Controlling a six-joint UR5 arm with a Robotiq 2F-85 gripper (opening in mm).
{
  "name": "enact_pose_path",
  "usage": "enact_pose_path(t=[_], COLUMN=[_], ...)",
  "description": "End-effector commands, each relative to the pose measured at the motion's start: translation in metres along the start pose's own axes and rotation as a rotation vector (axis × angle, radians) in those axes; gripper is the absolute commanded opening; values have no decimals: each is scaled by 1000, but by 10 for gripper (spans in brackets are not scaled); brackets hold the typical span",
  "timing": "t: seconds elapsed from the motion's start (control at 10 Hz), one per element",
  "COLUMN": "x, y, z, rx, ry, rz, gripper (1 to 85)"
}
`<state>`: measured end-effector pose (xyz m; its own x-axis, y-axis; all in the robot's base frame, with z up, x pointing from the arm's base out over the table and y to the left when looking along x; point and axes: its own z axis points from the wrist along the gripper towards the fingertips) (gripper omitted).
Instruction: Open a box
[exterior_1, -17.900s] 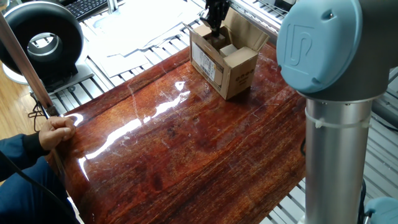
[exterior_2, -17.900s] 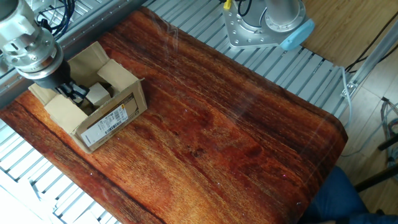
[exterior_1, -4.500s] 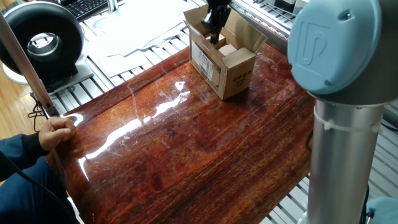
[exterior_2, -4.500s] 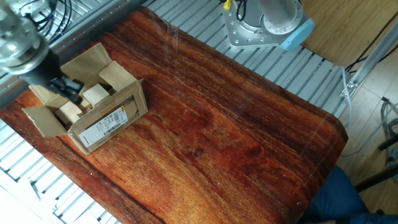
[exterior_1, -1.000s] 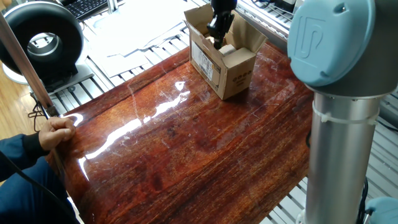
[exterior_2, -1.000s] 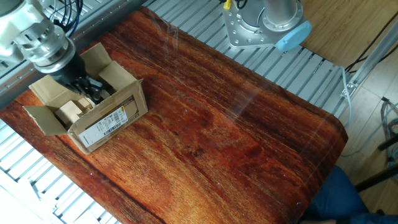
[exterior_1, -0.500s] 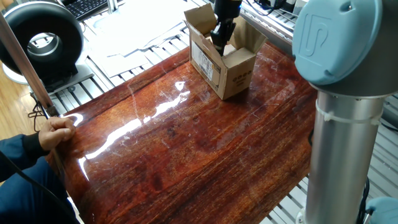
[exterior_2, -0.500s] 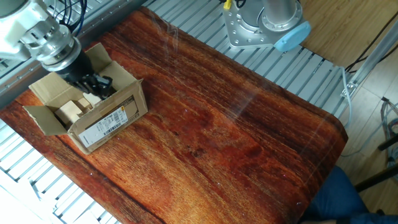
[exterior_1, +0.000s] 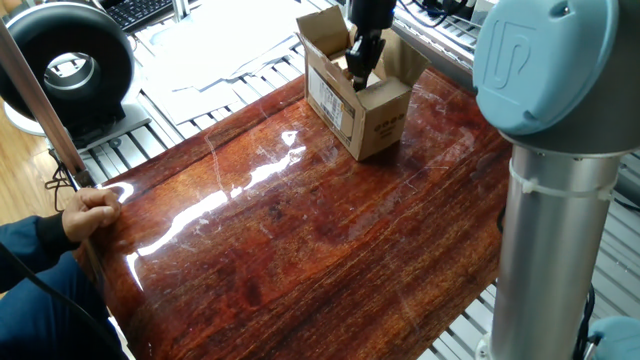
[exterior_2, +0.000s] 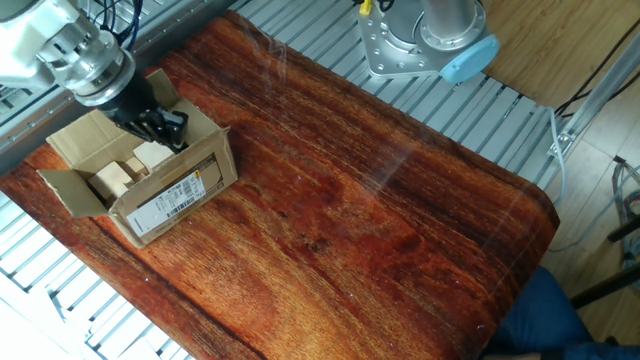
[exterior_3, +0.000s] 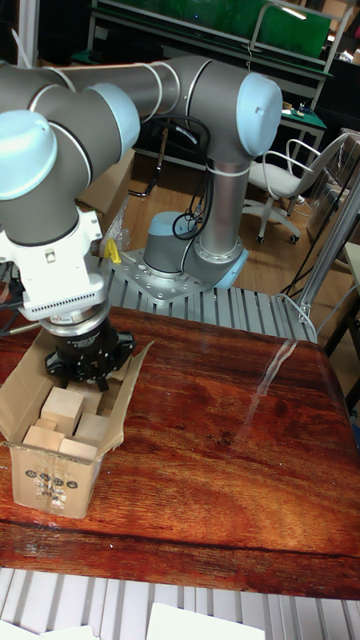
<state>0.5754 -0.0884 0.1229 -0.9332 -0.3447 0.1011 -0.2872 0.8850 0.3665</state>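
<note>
The box (exterior_1: 362, 112) is a small brown carton at the far end of the wooden tabletop, with a white label (exterior_2: 170, 200) on one side. Its top flaps stand open but for one end flap still folded inward, and pale wooden blocks (exterior_2: 112, 180) show inside. My gripper (exterior_1: 358, 70) points down into the opening, at the inner side of one flap (exterior_2: 195, 125). Its dark fingers (exterior_2: 168, 128) look pressed together with nothing between them. In the tall fixed view the gripper (exterior_3: 88, 384) hangs over the rear of the box (exterior_3: 55, 480), above the blocks (exterior_3: 62, 408).
A person's hand (exterior_1: 92, 210) grips a wooden stick at the table's left edge. A black round device (exterior_1: 68, 62) and papers lie beyond the table. My arm's grey column (exterior_1: 555, 230) stands at the right, its base (exterior_2: 420, 40) bolted to slatted aluminium.
Over the last second the gripper has slid across the box opening from the blocks toward the flap on the arm-base side. The box and its other flaps have stayed put.
</note>
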Motion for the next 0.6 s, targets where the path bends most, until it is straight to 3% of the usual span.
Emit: enact_pose_path(t=[0.0, 0.5], x=[7, 14], y=[12, 27], z=[-14, -35], rx=[-30, -57], ry=[28, 82], rz=[0, 14], gripper=[10, 10])
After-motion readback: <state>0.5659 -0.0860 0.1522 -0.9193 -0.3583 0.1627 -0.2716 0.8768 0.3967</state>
